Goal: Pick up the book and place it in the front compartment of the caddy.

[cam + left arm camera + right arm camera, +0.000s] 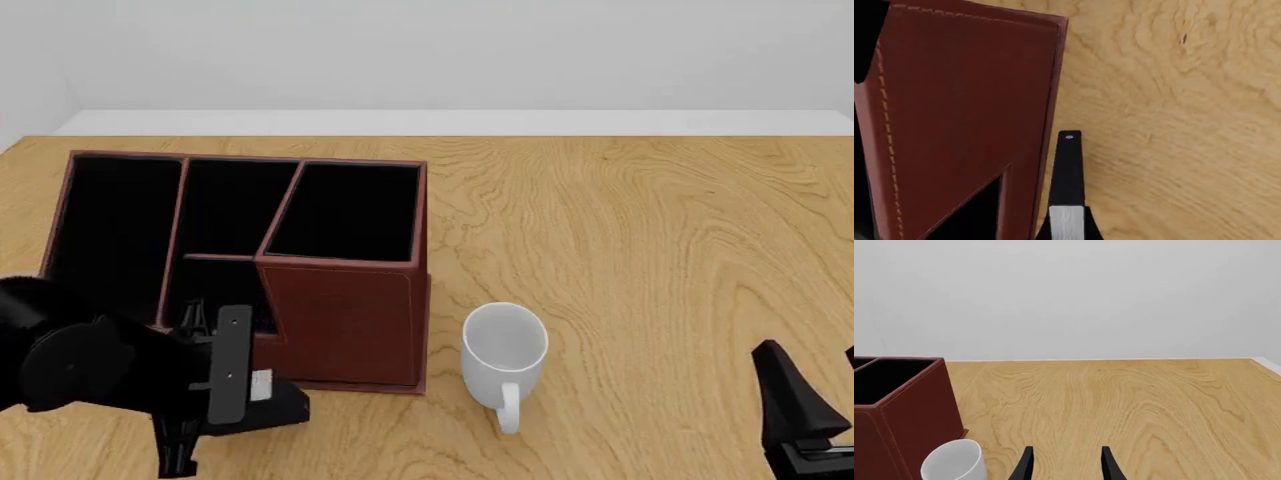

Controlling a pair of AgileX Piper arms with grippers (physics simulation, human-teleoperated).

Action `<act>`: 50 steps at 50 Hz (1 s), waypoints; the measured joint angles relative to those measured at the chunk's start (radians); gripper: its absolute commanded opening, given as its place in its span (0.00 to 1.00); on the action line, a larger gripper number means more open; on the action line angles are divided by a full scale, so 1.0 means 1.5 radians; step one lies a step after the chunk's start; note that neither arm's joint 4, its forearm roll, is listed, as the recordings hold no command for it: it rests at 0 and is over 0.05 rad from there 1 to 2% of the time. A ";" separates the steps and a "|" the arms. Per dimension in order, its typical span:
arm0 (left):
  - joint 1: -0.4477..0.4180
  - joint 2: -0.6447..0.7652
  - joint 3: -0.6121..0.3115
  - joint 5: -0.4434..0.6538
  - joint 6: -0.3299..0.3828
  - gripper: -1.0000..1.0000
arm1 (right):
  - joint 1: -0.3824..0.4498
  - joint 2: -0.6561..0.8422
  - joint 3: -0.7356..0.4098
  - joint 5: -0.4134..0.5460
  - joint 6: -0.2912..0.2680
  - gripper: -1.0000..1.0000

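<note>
The caddy (pixel 350 312) is a reddish-brown box with black inner walls at the table's left; its stitched outer wall (pixel 967 100) fills much of the left wrist view. Just in front of it my left gripper (pixel 247 390) hangs shut on the book (pixel 1067 165). The book shows edge-on as a narrow black slab with a pale page edge between the fingers. From the front the book (pixel 234 360) stands upright by the caddy's low front compartment. My right gripper (pixel 1067 464) is open and empty at the near right (pixel 805 425).
A white mug (pixel 505 345) stands upright just right of the caddy's near corner, also seen in the right wrist view (pixel 954 461). Bare wooden tabletop (pixel 641 250) stretches right and back to a white wall.
</note>
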 measured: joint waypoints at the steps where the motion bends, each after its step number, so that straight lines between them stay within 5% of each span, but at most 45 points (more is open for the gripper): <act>1: 0.006 -0.002 0.001 0.002 0.003 0.00 | 0.000 0.000 -0.001 0.000 0.000 1.00; 20: 0.109 -0.067 0.022 0.074 0.085 0.00 | 0.000 0.000 -0.015 0.006 0.005 1.00; 37: 0.106 -0.155 -0.030 0.203 0.112 0.00 | 0.007 0.000 -0.041 0.017 0.009 1.00; 50: 0.202 -0.218 -0.045 0.260 0.230 0.00 | 0.008 0.000 -0.055 0.024 0.010 1.00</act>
